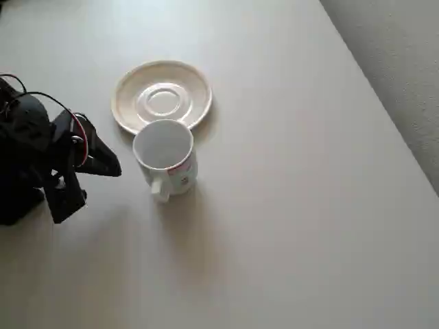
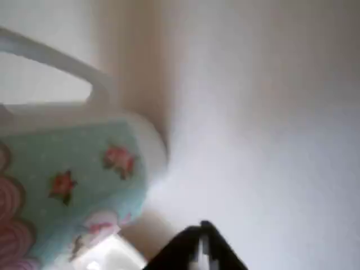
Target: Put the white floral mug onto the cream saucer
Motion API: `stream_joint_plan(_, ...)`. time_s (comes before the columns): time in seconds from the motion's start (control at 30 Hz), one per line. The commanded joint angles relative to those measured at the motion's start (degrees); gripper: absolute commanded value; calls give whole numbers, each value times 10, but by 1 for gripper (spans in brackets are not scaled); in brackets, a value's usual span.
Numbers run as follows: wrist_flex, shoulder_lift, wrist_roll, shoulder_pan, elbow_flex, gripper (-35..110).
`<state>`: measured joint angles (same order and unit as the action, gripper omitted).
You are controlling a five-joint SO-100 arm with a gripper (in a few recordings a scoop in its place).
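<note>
- Overhead view shows the white floral mug (image 1: 165, 156) standing upright on the table (image 1: 302, 205), mouth up, just below the cream saucer (image 1: 162, 96) in the picture; its rim overlaps the saucer's near edge as seen from above, though whether the two touch cannot be told
- The mug's handle (image 1: 159, 188) points down and slightly left in that view, away from the saucer
- The gripper (image 1: 82, 181) sits to the left of the mug, apart from it, with its two dark fingers spread in a wide V and nothing between them
- Wrist view, tipped on its side and blurred, has the mug's printed wall (image 2: 73, 185) with its roses at close range on the left, the handle loop (image 2: 50, 73) above it, and one dark fingertip (image 2: 197, 247) at the bottom edge
- The step in hand looks like the approach for the grasp, so the task is judged barely started
- A good grasp would likely take the mug's wall or rim on the side facing the arm, with one finger inside and one outside, keeping clear of the handle
- Closing slowly should matter, since glazed ceramic is probably slippery and the mug could tip or slide into the saucer
- The lift needs only to clear the saucer's rim, then a short carry to the centre well (image 1: 162, 101) and a level set-down inside the raised ring
</note>
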<state>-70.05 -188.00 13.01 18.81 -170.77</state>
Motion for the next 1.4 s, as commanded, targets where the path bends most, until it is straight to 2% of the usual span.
stream_joint_plan(0.0, -4, -6, 5, -3, 2, -2)
stream_joint_plan(1.37, 4, -6, 34, -18, 5, -2)
